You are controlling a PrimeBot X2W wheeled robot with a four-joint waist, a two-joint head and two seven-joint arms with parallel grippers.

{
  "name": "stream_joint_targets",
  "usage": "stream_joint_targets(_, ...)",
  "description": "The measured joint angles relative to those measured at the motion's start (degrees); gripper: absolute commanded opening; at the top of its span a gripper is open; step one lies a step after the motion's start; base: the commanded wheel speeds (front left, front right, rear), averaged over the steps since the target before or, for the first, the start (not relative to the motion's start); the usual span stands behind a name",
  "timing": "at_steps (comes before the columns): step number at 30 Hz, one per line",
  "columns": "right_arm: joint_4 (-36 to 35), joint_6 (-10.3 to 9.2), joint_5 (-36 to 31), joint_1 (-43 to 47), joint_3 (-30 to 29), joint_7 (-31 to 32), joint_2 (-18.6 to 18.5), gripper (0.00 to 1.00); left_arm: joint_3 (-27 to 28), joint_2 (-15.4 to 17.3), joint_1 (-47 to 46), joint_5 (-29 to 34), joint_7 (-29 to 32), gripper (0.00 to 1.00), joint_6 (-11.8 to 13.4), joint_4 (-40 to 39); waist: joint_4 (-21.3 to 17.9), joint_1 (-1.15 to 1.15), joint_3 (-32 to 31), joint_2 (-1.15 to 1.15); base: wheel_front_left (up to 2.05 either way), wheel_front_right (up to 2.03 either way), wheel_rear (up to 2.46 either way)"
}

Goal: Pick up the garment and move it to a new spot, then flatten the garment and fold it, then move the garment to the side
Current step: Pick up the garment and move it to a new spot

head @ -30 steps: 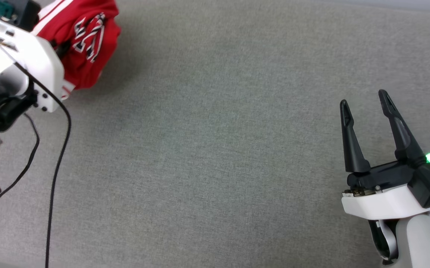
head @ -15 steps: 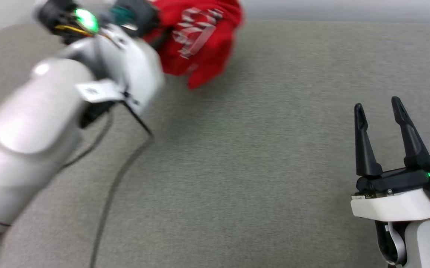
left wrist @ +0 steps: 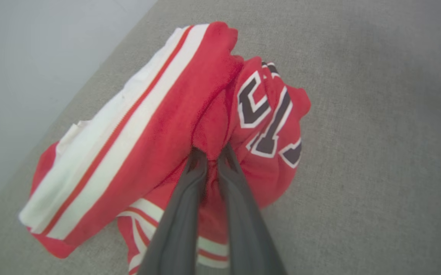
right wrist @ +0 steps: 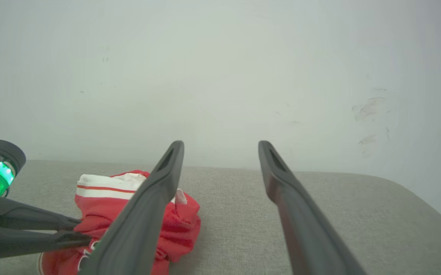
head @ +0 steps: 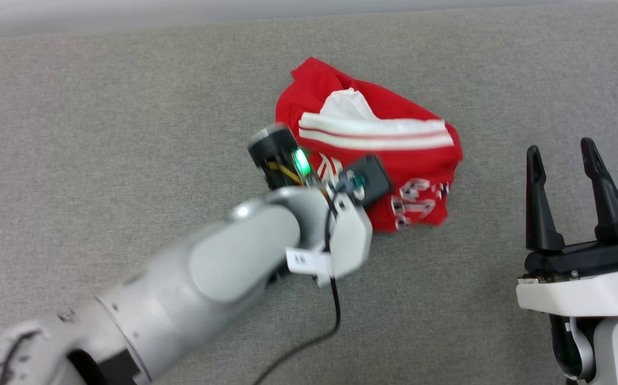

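Observation:
The garment (head: 410,160), a red jersey with white striped trim and black lettering, lies bunched in a heap on the grey surface just right of centre. My left arm reaches across from the lower left, and its wrist covers the heap's near-left side. In the left wrist view my left gripper (left wrist: 212,153) is shut on a raised red fold of the garment (left wrist: 159,126), next to the lettering. My right gripper (head: 563,155) hovers open and holds nothing, to the right of the heap. The right wrist view shows the garment (right wrist: 98,208) past its left finger, pinched by the left gripper (right wrist: 83,230).
The grey fabric-covered surface (head: 127,133) stretches wide on all sides of the heap. A pale wall (right wrist: 220,76) rises behind its far edge. A black cable (head: 335,315) hangs from my left wrist down to the surface.
My left arm has swung from the far left toward the centre, carrying the garment with it. The head camera has shifted too. The right gripper stays open as before.

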Motion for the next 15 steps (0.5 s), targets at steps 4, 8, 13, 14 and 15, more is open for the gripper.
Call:
stream_joint_targets(4, -0.01, 0.00, 0.03, 0.01, -0.27, 0.00, 0.01, 1.00, -1.63, -2.77, 4.90, -0.30, -0.05, 0.00, 0.01, 2.41, -0.44, 0.00, 0.26, 0.00, 0.00, 0.00, 0.00)
stream_joint_targets(8, 0.02, 0.00, 0.03, 0.04, -0.58, 0.00, 0.00, 1.00, -1.96, -4.26, 8.91, -0.18, 1.04, 0.00, 0.02, 3.20, -0.36, 0.00, 0.28, 0.00, 0.00, 0.00, 0.00)
stream_joint_targets(13, 0.51, 0.00, -0.08, 0.33, -0.93, 0.00, 0.01, 1.00, -2.01, -5.35, 10.12, 0.53, -2.83, 1.00, 0.01, 4.66, 0.66, 0.00, -0.49, 0.00, 0.00, 0.00, 0.00)
stream_joint_targets(14, 0.68, 0.00, -0.19, 0.46, -0.94, 0.00, 0.01, 1.00, -1.74, -5.52, 10.03, 0.65, -4.68, 1.00, 0.05, 5.21, 0.90, 0.00, -0.85, 0.00, 0.00, 0.00, 0.00)
stream_joint_targets(15, 0.83, 0.00, -0.34, 0.75, -0.99, 0.00, 0.02, 1.00, -1.22, -5.76, 9.85, 0.81, -6.43, 1.00, 0.42, 5.64, 1.14, 0.00, -1.27, 0.00, 0.00, 0.00, 0.00)
